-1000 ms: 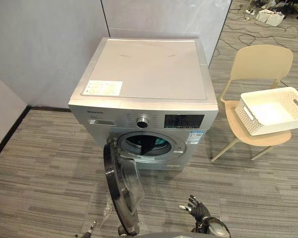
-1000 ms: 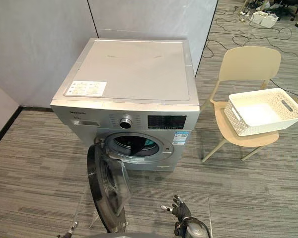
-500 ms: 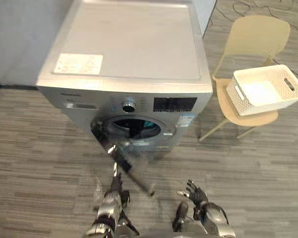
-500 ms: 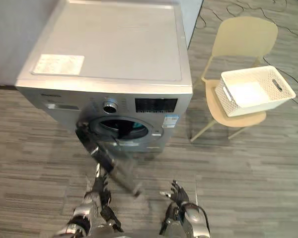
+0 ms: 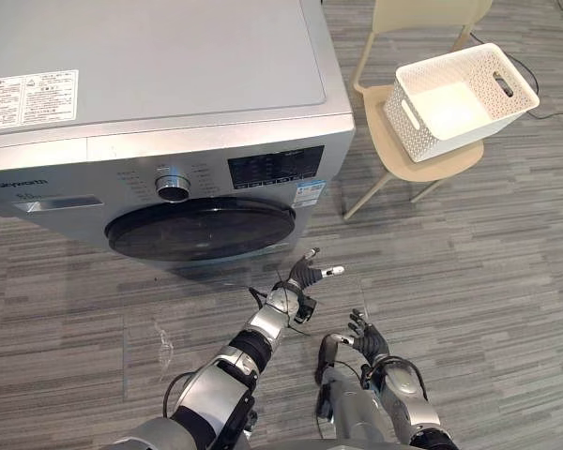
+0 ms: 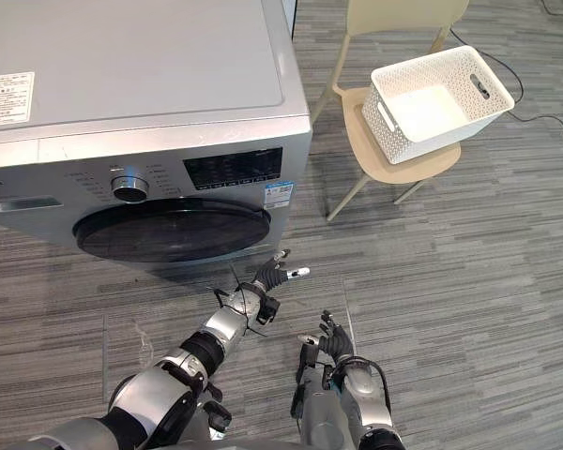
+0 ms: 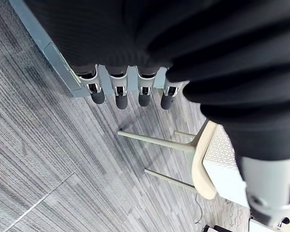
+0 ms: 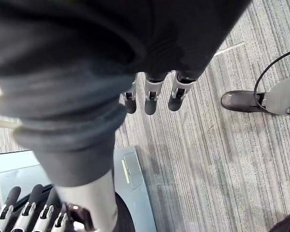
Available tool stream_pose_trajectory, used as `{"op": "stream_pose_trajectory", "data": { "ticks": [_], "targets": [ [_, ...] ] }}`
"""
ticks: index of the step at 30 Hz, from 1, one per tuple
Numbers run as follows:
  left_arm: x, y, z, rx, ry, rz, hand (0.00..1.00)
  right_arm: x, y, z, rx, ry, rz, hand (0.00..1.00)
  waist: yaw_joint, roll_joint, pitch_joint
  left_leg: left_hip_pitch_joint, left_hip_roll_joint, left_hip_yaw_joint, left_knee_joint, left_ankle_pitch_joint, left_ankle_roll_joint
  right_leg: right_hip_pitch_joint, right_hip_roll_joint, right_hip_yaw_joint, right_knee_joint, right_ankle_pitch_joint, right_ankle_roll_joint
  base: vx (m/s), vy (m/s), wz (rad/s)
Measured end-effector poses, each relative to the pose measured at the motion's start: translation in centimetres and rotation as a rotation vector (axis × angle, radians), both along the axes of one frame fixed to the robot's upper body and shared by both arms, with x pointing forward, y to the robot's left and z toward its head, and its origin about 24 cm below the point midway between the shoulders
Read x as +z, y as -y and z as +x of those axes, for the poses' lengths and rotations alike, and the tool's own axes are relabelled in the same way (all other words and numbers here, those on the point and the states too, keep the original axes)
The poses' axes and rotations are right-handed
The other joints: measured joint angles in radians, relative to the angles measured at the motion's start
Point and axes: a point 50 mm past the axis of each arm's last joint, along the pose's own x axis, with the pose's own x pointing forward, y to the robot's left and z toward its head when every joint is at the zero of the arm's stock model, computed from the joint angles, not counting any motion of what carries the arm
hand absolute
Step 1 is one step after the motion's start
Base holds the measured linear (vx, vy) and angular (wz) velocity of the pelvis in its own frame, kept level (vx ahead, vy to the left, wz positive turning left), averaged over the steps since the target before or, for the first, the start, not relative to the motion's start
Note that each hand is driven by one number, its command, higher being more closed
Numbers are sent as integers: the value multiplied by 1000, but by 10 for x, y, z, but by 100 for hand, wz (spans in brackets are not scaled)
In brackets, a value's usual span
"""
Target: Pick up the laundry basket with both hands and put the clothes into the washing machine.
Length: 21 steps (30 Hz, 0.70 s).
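On the beige moulded plastic chair beside the boxy silver washing machine, its round dark glass door closed, sits the white perforated plastic laundry basket. The left wrist view shows the left hand splayed and empty. The right wrist view shows the right hand slack above striped grey carpet.

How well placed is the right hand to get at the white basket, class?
Probably not yet: the right hand hangs low, while the basket sits far off on the chair. Nothing blocks the way; stepping closer should do.
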Motion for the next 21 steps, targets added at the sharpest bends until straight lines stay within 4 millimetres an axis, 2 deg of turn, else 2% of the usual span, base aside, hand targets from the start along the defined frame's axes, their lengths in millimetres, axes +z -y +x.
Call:
{"op": "stream_pose_trajectory", "data": {
  "ticks": [4, 8, 10, 11, 13, 15, 16, 17, 18, 19, 20, 21],
  "targets": [
    [-6, -6, -4, 12, -10, 1, 0, 1, 0, 0, -2, 9, 0, 0, 6, 5, 3, 6, 1, 0, 0, 0, 0, 8, 0, -2, -3, 0, 0, -9, -11, 0],
    [-31, -32, -27, 68, -56, -5, 0, 0, 0, -1, -10, 11, 1, 0, 13, 25, 16, 22, 10, -28, 22, 0, 0, 50, -4, -22, -9, -1, 1, -16, -14, 18],
    [-54, -62, -53, 151, -123, -11, 0, -7, 2, -6, -18, -25, -1, 0, 22, 37, 20, 28, 12, -63, 35, 0, 0, 94, -4, -55, -25, -7, 1, -38, -15, 37],
    [-60, -71, -60, 179, -139, -16, 0, -10, 4, -9, -22, -40, -4, 0, 26, 44, 21, 30, 12, -74, 35, 0, 0, 104, -3, -64, -25, -10, 1, -49, -11, 46],
    [-78, -99, -89, 287, -204, -30, 0, -25, 15, -25, -50, -128, -24, 0, 46, 72, 15, 33, 10, -131, 36, 0, 0, 155, -4, -123, -23, -29, 7, -26, 8, 72],
    [-89, -115, -108, 351, -253, -41, 0, -35, 18, -39, -60, -192, -31, 0, 62, 84, 8, 33, 7, -174, 42, 0, 0, 198, -13, -179, -9, -50, 13, -7, 53, 112],
    [-94, -132, -122, 413, -272, -45, 0, -42, 23, -50, -71, -240, -42, 0, 73, 84, 7, 11, 4, -199, 84, -17, 23, 243, -40, -258, 23, -83, 27, -21, 104, 175],
    [-96, -140, -127, 440, -277, -43, 0, -45, 28, -57, -73, -264, -57, 0, 73, 84, 7, -12, 5, -185, 137, -40, 56, 275, -60, -318, 44, -102, 35, -8, 119, 182],
    [-96, -145, -129, 455, -276, -39, 0, -47, 30, -61, -82, -279, -59, 0, 74, 83, 7, -27, 11, -161, 178, -63, 81, 295, -74, -355, 54, -112, 40, -7, 195, 187],
    [-99, -156, -139, 496, -289, -36, 0, -48, 37, -63, -93, -296, -78, 0, 82, 83, 5, -52, 27, -82, 275, -119, 124, 345, -89, -433, 70, -125, 56, 18, 186, 157],
    [-102, -160, -146, 522, -305, -42, 0, -49, 43, -65, -105, -304, -90, 0, 100, 84, 4, -53, 32, -47, 311, -149, 134, 370, -96, -463, 71, -127, 59, 10, 187, 134],
    [-103, -163, -152, 545, -315, -51, 0, -49, 46, -64, -116, -308, -93, 0, 108, 83, 4, -55, 29, -57, 324, -161, 128, 385, -101, -480, 72, -126, 59, 2, 144, 88]
  ]
}}
